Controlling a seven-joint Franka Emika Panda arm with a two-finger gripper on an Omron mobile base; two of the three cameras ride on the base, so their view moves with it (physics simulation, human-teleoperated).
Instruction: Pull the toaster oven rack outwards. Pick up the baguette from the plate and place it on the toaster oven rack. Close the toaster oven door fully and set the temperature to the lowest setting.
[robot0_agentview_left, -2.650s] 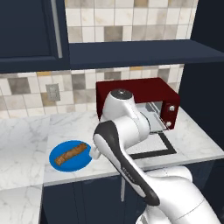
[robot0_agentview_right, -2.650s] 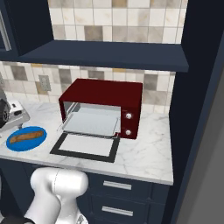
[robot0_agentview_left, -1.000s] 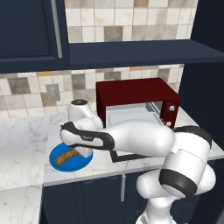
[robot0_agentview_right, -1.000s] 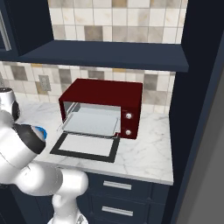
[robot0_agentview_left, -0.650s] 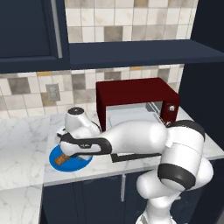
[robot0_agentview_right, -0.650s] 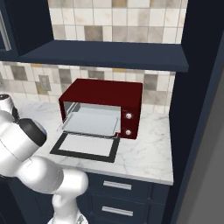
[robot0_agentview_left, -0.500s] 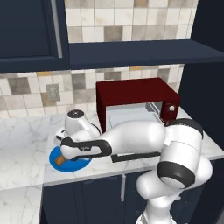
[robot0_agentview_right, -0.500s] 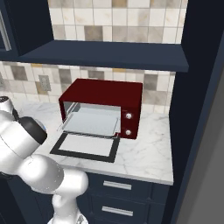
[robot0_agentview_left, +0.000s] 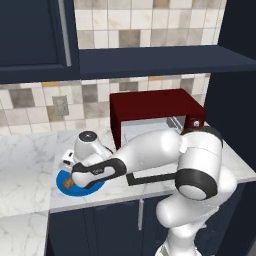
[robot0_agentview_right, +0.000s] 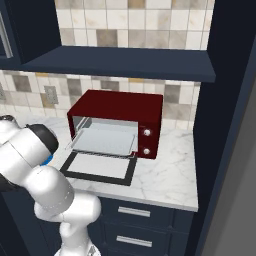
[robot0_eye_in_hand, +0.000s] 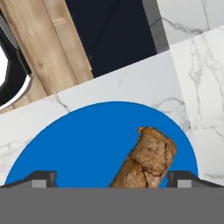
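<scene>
gripper (robot0_eye_in_hand: 111, 178) spread wide, holds nothing | baguette (robot0_eye_in_hand: 144, 162) on plate (robot0_eye_in_hand: 78, 144), between the tips, nearer right one | long axis points away from hand

My white marble counter (robot0_agentview_right: 165, 175) carries the red toaster oven (robot0_agentview_right: 120, 112); left of the oven, near the counter's front edge, sits the blue plate (robot0_eye_in_hand: 78, 144).
</scene>
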